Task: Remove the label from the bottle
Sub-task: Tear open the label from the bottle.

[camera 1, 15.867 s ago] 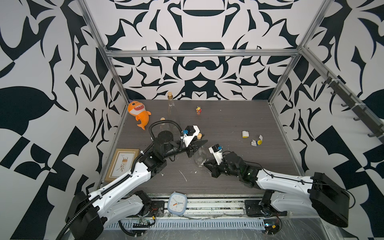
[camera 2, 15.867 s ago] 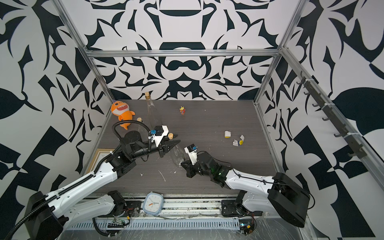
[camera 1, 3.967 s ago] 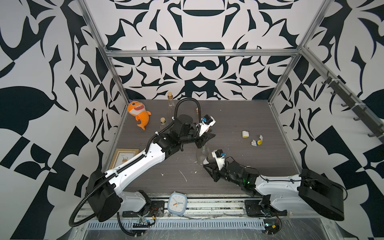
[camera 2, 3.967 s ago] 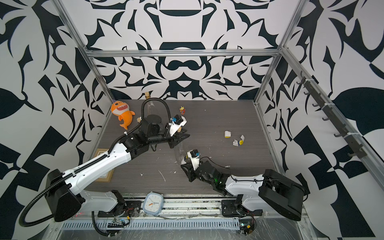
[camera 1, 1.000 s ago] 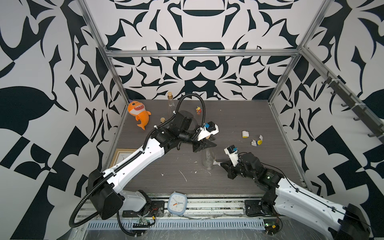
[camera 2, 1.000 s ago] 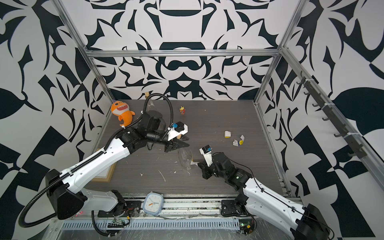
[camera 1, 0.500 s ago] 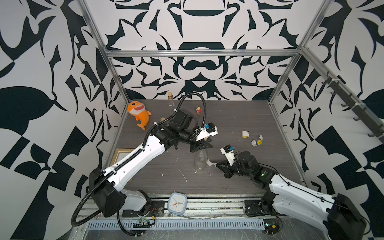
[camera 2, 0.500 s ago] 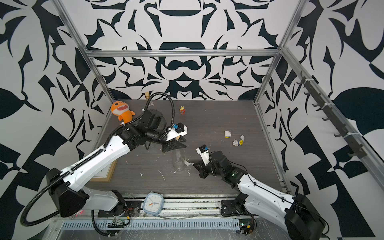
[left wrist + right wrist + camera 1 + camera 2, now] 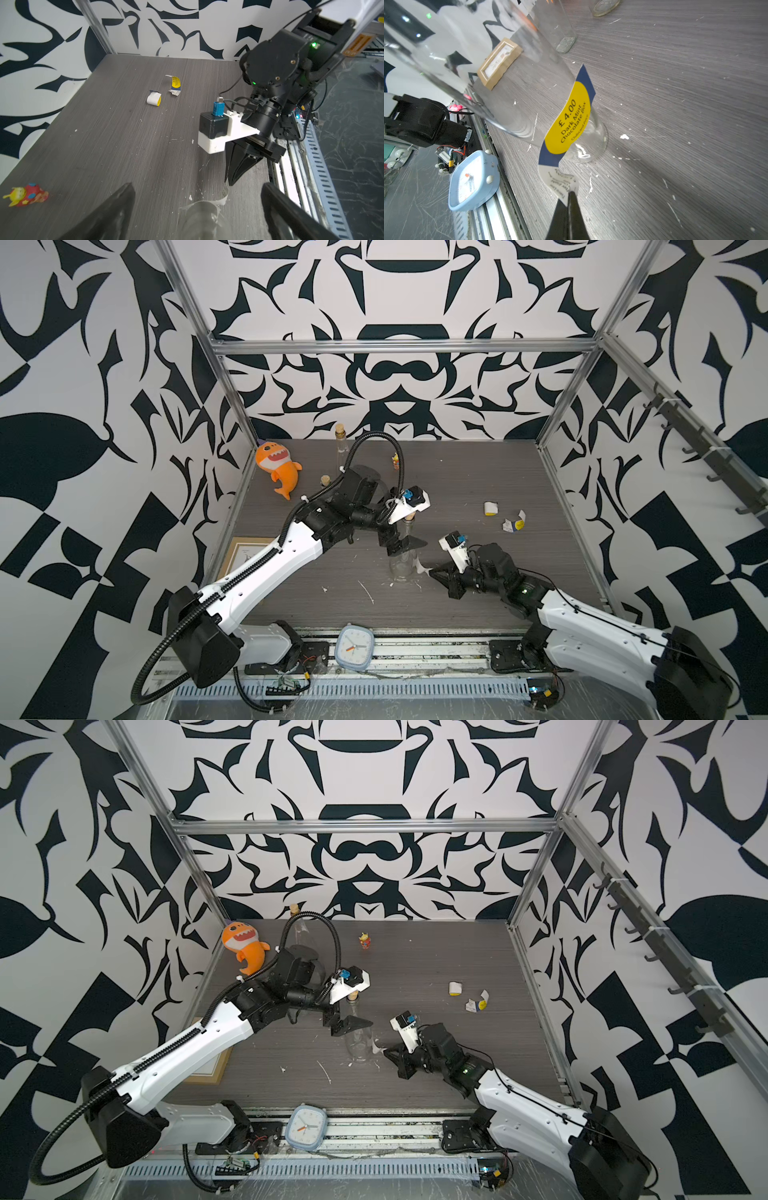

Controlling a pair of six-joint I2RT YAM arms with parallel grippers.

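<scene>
At the middle of the worktop (image 9: 457, 472), left claw (image 9: 406, 546) has just sprung apart, freeing the upright bottle (image 9: 402, 562). Right claw (image 9: 571, 195) stays clamped on the half-peeled label (image 9: 569, 122), so the peel likely lacks a brace.

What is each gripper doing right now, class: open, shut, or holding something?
Left gripper: open, jaws spread either side of the bottle, not gripping it.
Right gripper: shut on the loose end of the label.
</scene>
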